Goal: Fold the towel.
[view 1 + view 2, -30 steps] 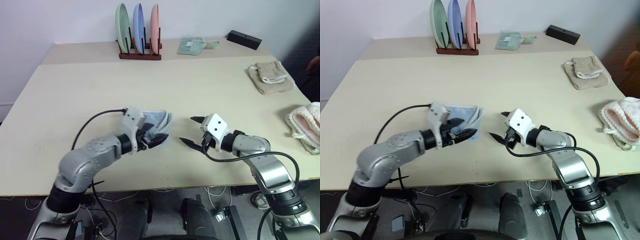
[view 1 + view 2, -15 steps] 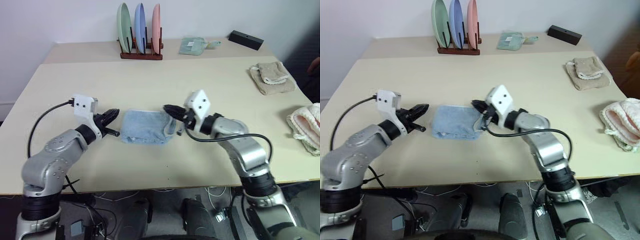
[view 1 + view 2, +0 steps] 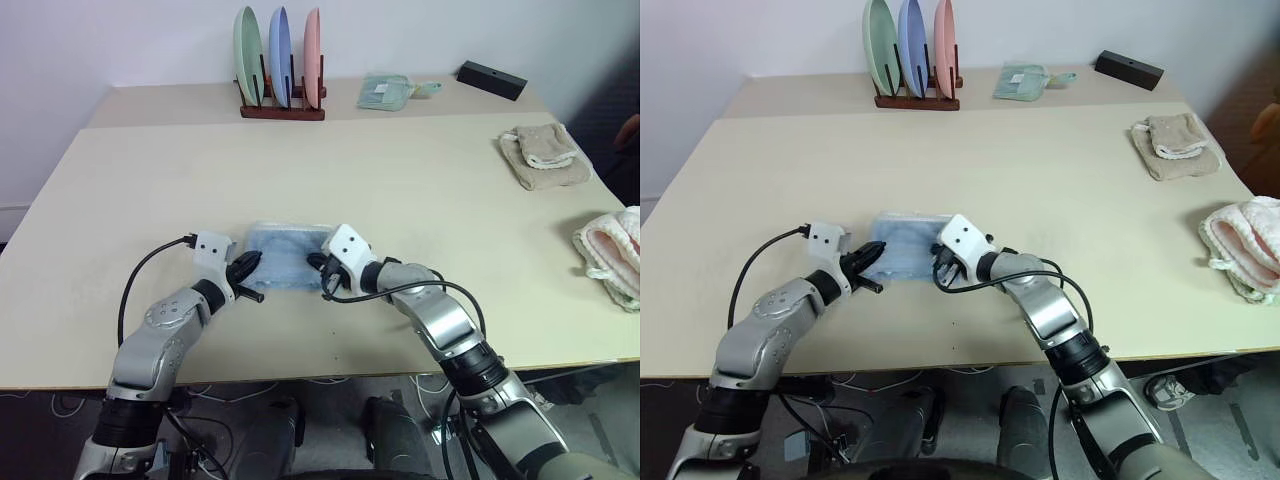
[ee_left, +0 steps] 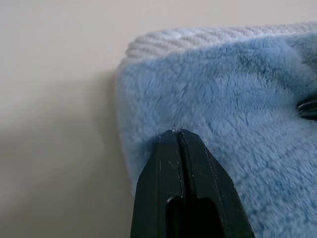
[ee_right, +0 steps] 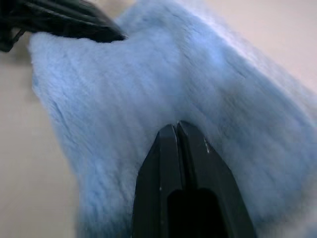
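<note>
Now both tools have closed: the left tool (image 3: 248,266) and right tool (image 3: 322,268) press fingertips onto the folded towel (image 3: 285,256), flattening it, holding nothing.

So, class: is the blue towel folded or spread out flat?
Folded. The towel lies as a small compact rectangle on the table, and the left wrist view shows a rounded doubled edge with the whitish trim behind it.
</note>
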